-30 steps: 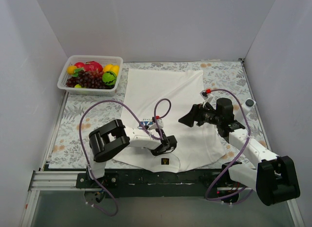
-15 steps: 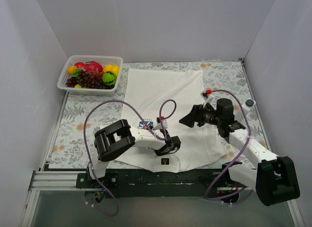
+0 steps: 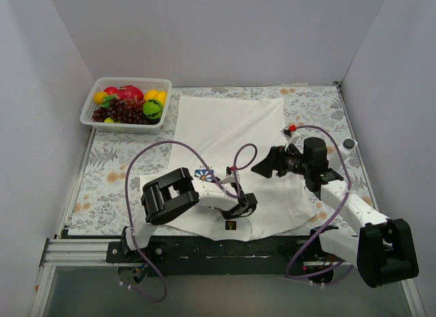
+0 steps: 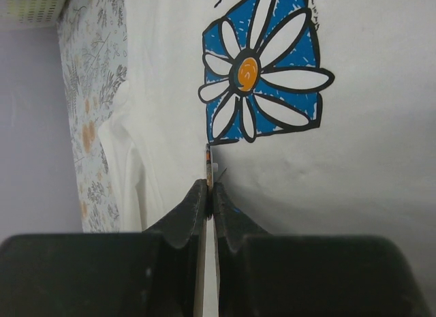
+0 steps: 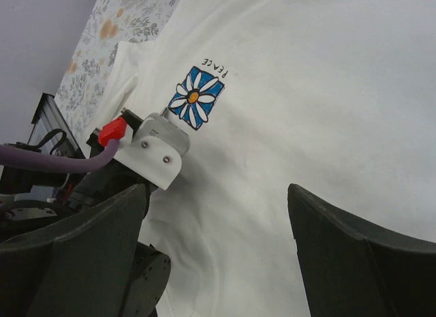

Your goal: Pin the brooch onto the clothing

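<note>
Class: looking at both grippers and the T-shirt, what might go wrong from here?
The left gripper pinches the brooch edge-on by a thin sliver, so it may twist or slip when pressed into the T-shirt.
The right gripper hangs open above the shirt and pins nothing down, so the fabric may bunch.
The purple cable loops over the shirt and might drag it.

Setting: a robotics laboratory test cell. Indicators: plain white panel walls [image 3: 225, 37] enclose the bench [image 3: 102, 174] on three sides. An aluminium extrusion rail [image 3: 75, 251] runs along its near edge. The left arm [image 3: 167, 194] and right arm [image 3: 344, 208] are mounted there, with exposed purple cable [image 5: 41, 160]. A floral cloth covers the bench. A white basket [image 3: 122, 126] holds fruit [image 3: 126, 111], possibly artificial.
</note>
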You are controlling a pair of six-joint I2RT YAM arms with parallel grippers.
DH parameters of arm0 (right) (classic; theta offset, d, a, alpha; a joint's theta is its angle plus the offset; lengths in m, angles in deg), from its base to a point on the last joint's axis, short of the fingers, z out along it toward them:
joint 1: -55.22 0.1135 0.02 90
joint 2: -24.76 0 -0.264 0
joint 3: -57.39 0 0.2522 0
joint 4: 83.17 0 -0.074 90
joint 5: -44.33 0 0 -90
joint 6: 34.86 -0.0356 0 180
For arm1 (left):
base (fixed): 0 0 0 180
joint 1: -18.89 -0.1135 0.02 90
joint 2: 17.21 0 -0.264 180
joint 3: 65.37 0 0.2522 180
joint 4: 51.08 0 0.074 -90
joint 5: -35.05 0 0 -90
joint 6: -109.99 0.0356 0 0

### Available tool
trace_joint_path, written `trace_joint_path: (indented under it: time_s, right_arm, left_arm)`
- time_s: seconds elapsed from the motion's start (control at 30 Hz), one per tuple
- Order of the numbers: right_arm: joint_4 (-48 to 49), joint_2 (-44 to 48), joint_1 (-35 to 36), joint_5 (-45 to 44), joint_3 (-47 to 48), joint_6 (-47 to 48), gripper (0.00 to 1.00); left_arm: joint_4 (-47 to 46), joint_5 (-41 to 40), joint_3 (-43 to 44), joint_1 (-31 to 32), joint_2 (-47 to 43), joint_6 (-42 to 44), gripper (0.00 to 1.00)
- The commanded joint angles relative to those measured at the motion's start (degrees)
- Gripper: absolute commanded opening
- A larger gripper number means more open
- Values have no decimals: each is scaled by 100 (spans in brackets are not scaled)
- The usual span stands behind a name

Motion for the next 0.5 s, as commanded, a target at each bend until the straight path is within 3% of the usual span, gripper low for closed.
trace_joint_path:
  time_s: [0.0,0.47]
  right_arm:
    - [-4,172,-50,100,-60,77,91]
    - [-66,102,-121,-172,-192,349,91]
  left_arm:
    - [-292,389,205,71,267,-39,0]
    - [-547,872,1162,344,769,32,0]
